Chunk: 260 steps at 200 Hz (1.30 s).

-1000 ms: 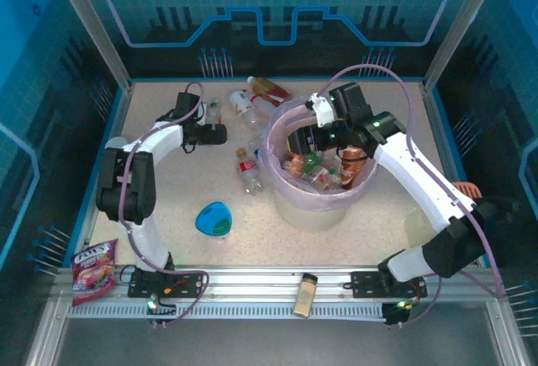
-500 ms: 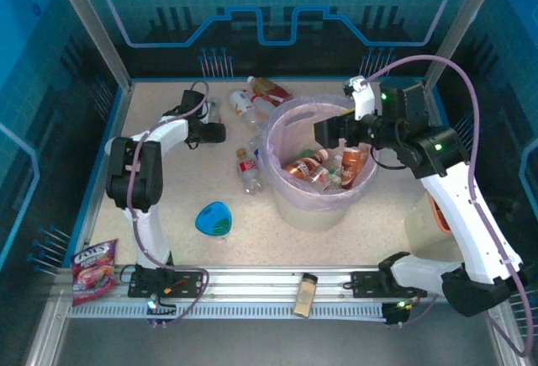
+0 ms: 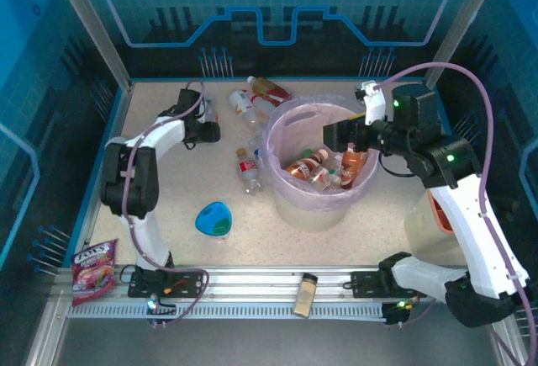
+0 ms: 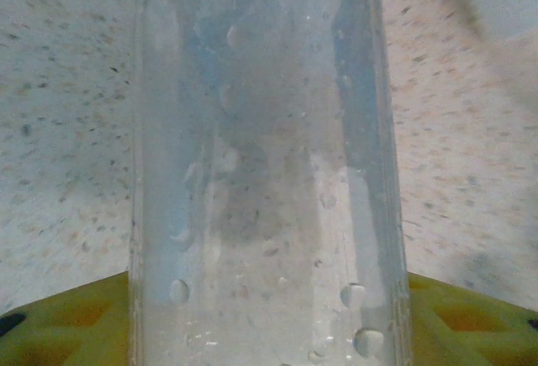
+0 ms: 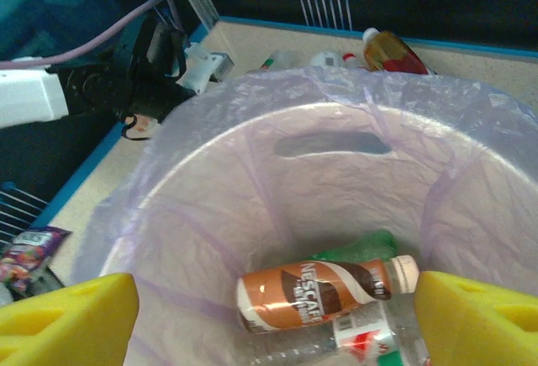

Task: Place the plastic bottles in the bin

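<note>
Clear plastic bottle, beaded with droplets, fills the left wrist view between our left gripper's yellow pads. That's left of centre on the table, a short way from the bin. The jaws stand narrow with a pad at each flank, but we can't tell whether they actually clamp it. We judge the step in hand is the grasp, so we want the squeeze centred on the body and gentle: thin wall, wet surface, so it'll likely either buckle or slip. We'd confirm the hold, then lift straight up before swinging. A few loose bottles lie on the path, and another lies just beside the bin's left wall. Our right gripper hangs over the bin mouth, fingers wide and nothing between them. Below it lie the brown-label bottle and the others already dropped in. We should get that arm clear of the opening first, or the two wrists meet over the rim. We'd also come in above the purple liner so we don't snag it, and release low over the pile. Blue dish stays out of it.
</note>
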### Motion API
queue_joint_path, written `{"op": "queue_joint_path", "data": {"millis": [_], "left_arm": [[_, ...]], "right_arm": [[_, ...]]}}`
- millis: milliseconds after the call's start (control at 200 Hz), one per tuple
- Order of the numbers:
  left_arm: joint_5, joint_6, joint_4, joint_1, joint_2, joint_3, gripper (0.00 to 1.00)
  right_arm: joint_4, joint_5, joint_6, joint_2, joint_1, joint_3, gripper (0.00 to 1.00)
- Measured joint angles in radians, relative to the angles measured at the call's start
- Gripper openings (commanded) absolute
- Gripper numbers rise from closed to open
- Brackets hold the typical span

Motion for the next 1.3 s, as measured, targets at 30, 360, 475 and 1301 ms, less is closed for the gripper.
{"op": "queue_joint_path", "data": {"millis": [30,360,475,1301], "left_arm": [[0.013,-0.015,0.004,0.0,-0.044,-0.019,0.4],[0.275,-0.275,0.232,-0.064,-0.62,-0.256,0.34],[0.306,-0.28,0.234,-0.197,-0.693,-0.259,0.35],[0.372,-0.224,0.142,-0.472,-0.779,-0.164,0.31]], "right_arm": [[0.007,-0.008,0.01,-0.011,0.0,0.0,0.85],[0.267,-0.109,0.183,0.003,0.028,-0.071,0.84],[0.356,-0.113,0.227,0.05,0.051,-0.072,0.84],[0.637,-0.286,0.383,0.433,0.069,0.15,0.55]]}}
